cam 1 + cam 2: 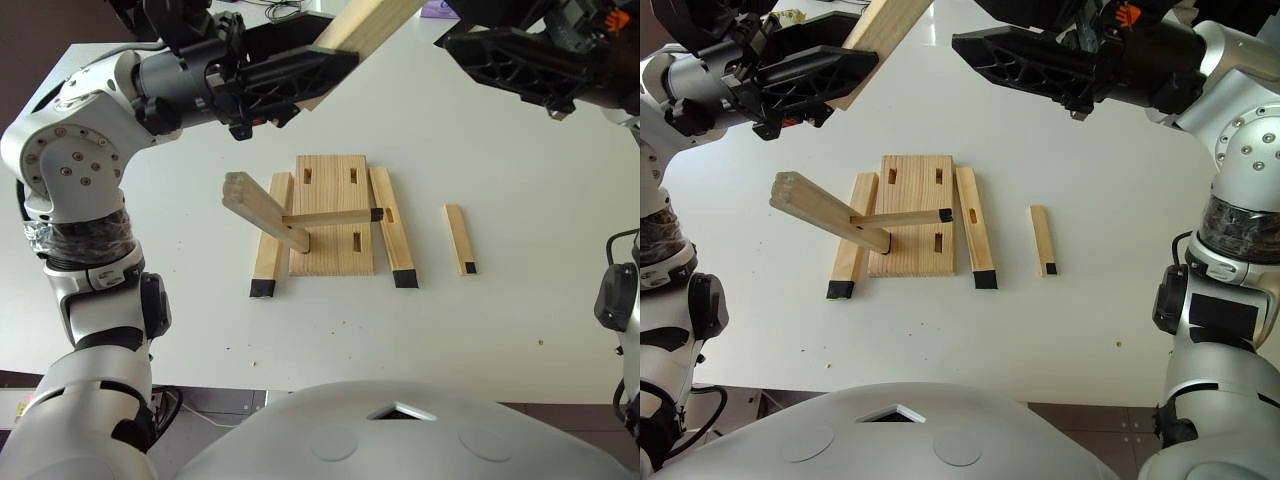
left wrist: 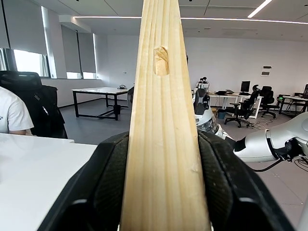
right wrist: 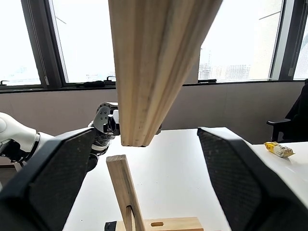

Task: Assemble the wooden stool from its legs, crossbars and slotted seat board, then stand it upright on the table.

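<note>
A tilted pale wooden leg [image 1: 262, 212] juts up from the near-left corner of the slotted wooden seat board [image 1: 335, 175], its thin wooden crossbar [image 1: 330, 216] spanning the board; the white bench [image 1: 530, 300] right of the short black-tipped stick [image 1: 459, 238] lies open.

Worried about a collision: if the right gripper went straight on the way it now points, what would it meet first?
Probably the wooden leg held by the left gripper: it lies straight ahead, framed between the right gripper's open jaws, though depth is unclear.
</note>
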Robot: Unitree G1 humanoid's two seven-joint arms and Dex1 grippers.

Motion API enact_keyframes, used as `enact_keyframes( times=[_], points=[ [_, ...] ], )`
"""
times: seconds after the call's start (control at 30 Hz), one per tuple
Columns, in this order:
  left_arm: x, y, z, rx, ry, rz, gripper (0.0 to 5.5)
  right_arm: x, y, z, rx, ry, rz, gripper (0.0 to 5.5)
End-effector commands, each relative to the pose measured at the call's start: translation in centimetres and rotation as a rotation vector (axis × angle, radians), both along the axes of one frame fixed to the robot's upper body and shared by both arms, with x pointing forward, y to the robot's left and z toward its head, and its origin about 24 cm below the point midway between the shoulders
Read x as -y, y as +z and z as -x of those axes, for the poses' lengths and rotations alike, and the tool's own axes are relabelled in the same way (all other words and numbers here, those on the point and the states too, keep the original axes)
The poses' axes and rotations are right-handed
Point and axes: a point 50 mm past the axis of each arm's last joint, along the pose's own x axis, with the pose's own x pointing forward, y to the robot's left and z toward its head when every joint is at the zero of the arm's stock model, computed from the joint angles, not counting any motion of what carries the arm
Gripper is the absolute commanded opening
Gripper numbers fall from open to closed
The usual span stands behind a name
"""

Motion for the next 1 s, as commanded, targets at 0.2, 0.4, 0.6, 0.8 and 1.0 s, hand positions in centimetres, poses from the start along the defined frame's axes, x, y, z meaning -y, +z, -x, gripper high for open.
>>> enact_keyframes(
  times=[0.2, 0.4, 0.6, 0.8, 1.0],
  points=[
    [0.2, -0.5, 0.2, 0.005, -0.009, -0.012, 2.06, -0.9, 1.3, 0.0, 0.029, 0.042, 0.004, 3.92],
    [0.3, -0.6, 0.5, 0.004, -0.029, -0.007, 2.06, -1.4, 1.3, -0.4, 0.030, 0.040, -0.013, 3.92],
    [0.5, -0.6, 0.5, -0.005, -0.044, 0.001, 2.06, -1.8, 1.5, -0.4, 0.033, 0.058, -0.016, 3.92],
    [0.6, -0.8, 0.3, -0.027, -0.052, 0.003, 2.06, -2.0, 1.5, -0.4, 0.036, 0.071, -0.011, 2.95],
    [0.4, -1.3, -0.1, -0.045, -0.040, -0.020, 2.06, -2.0, 1.5, -0.2, 0.041, 0.078, -0.003, 2.14]
  ],
)
